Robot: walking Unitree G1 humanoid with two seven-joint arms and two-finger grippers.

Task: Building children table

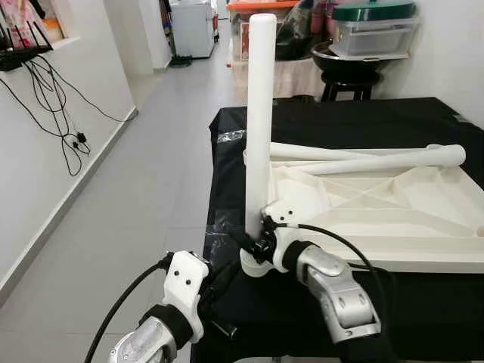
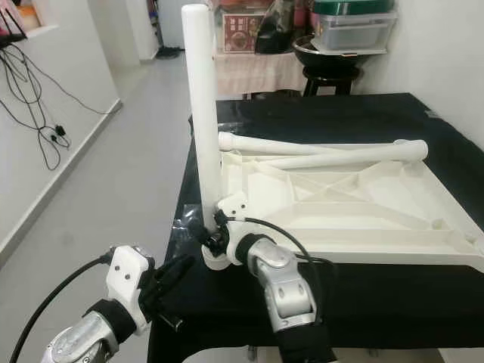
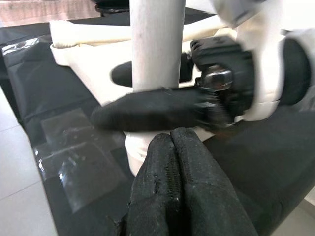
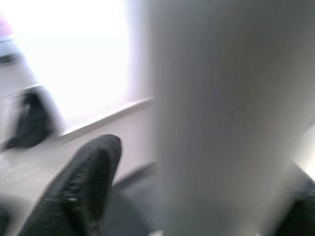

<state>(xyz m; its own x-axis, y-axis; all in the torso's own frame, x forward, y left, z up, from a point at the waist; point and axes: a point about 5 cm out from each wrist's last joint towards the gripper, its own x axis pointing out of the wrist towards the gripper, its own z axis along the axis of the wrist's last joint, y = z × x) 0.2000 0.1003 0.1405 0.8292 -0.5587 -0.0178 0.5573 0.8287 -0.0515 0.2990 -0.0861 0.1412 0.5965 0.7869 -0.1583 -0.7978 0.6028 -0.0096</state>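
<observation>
Standing upright at the tabletop (image 2: 363, 204) corner, table leg (image 2: 198, 113) between open right fingers (image 3: 147, 115); left fingers (image 3: 187, 187) together.

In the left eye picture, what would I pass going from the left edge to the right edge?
Black cables on the white wall → grey tiled floor → upright white plastic table leg, with the right gripper open around it near its base → upturned white plastic tabletop on the black-covered table.
</observation>
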